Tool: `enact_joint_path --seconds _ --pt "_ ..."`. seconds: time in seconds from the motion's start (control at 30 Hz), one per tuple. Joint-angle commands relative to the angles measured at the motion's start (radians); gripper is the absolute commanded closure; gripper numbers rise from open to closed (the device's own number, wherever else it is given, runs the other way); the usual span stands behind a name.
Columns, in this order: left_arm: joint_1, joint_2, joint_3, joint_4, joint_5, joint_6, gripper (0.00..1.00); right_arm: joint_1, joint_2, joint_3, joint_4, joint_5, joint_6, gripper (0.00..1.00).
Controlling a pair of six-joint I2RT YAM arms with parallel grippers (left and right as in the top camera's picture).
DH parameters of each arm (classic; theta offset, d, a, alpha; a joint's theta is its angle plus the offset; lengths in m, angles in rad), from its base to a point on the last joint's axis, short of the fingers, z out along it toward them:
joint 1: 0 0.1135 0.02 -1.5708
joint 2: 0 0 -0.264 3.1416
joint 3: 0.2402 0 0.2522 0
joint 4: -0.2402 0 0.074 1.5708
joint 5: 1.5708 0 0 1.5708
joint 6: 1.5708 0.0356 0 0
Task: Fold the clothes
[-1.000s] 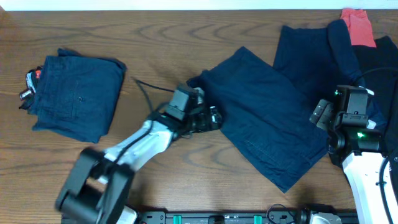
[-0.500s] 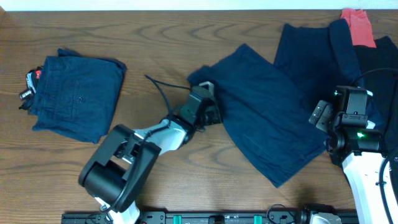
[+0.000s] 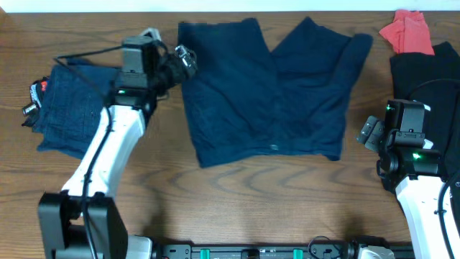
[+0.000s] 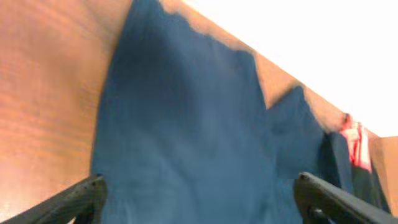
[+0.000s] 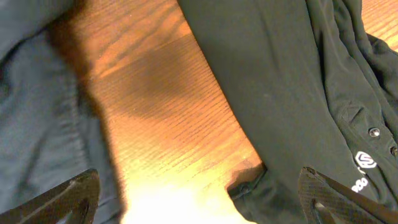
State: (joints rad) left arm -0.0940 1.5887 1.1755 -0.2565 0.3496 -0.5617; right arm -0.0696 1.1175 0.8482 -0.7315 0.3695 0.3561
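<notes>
Overhead view of a wooden table (image 3: 237, 201) with two robot arms. At the far left lies a folded pair of navy shorts (image 3: 90, 111), roughly square, with a small red-and-white tag (image 3: 39, 86) showing at its upper left edge. The left arm reaches up across the folded pair's right side, and the left gripper (image 3: 185, 62) sits just beside the top left corner of a second pair of navy shorts (image 3: 266, 93). Its wrist camera shows the fingers spread wide at both lower corners, with blue cloth stretching away ahead; whether they touch the fabric is unclear. This second pair lies opened out flat in the middle of the table, near the far edge, both wide legs pointing away, the right leg rumpled at its hem. Further right, the right gripper (image 5: 196, 193) hangs over bare wood, fingers wide apart and holding nothing, between the navy cloth and a black garment (image 3: 431, 79) with buttons. A coral-red garment (image 3: 406, 32) lies in the top right corner
</notes>
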Motion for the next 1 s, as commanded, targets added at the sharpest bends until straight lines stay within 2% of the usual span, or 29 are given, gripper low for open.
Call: enact_joint_path --seconds 0.0,0.13,0.17,0.23,0.27,0.33,0.37,0.43,0.5,0.57,0.6,0.63,0.67,0.73,0.8,0.97 --pt "-0.036 0.021 -0.018 -0.192 0.156 0.027 0.02 -0.006 0.019 0.008 0.002 0.000 0.010 0.01" --pt "-0.121 0.036 -0.077 -0.423 0.156 0.027 0.02 -0.006 0.075 0.008 0.002 0.000 0.002 0.01" --pt "-0.142 0.040 -0.097 -0.431 0.156 0.027 0.02 -0.008 0.085 0.008 0.002 0.000 0.002 0.01" --pt "-0.198 0.047 -0.158 -0.414 0.156 0.026 0.02 -0.016 0.117 0.008 0.002 -0.007 0.002 0.09" --pt "-0.225 0.053 -0.190 -0.390 0.156 0.023 0.02 -0.021 0.133 0.008 0.002 -0.020 0.002 0.22" --pt "-0.268 0.058 -0.254 -0.320 0.155 -0.024 0.02 -0.032 0.165 0.008 0.002 -0.054 0.002 0.64" --pt "-0.281 0.059 -0.283 -0.276 0.154 -0.053 0.02 -0.037 0.176 0.008 0.002 -0.065 0.002 0.73" --pt "-0.299 0.059 -0.338 -0.181 0.136 -0.116 0.02 -0.044 0.196 0.008 0.002 -0.079 0.002 0.73" --pt "-0.310 0.059 -0.383 -0.098 0.082 -0.170 0.02 -0.053 0.209 0.008 -0.002 -0.083 -0.006 0.65" --pt "-0.315 0.059 -0.409 -0.053 0.025 -0.174 0.02 -0.058 0.212 0.008 -0.006 -0.083 -0.006 0.62" --pt "-0.315 0.059 -0.418 -0.046 -0.012 -0.174 0.11 -0.061 0.212 0.008 -0.006 -0.083 -0.006 0.61" --pt "-0.314 0.059 -0.422 -0.048 -0.046 -0.174 0.39 -0.063 0.212 0.008 -0.006 -0.083 -0.005 0.60" --pt "-0.312 0.059 -0.422 -0.050 -0.069 -0.173 0.60 -0.063 0.212 0.008 -0.006 -0.083 -0.005 0.61" --pt "-0.301 0.059 -0.422 -0.051 -0.105 -0.173 0.85 -0.064 0.212 0.008 -0.006 -0.082 -0.006 0.60" --pt "-0.277 0.059 -0.422 -0.051 -0.146 -0.173 0.94 -0.070 0.212 0.008 -0.008 -0.082 -0.006 0.60" --pt "-0.149 0.059 -0.404 -0.017 -0.298 -0.113 0.94 -0.117 0.212 0.007 -0.019 -0.085 -0.005 0.52"
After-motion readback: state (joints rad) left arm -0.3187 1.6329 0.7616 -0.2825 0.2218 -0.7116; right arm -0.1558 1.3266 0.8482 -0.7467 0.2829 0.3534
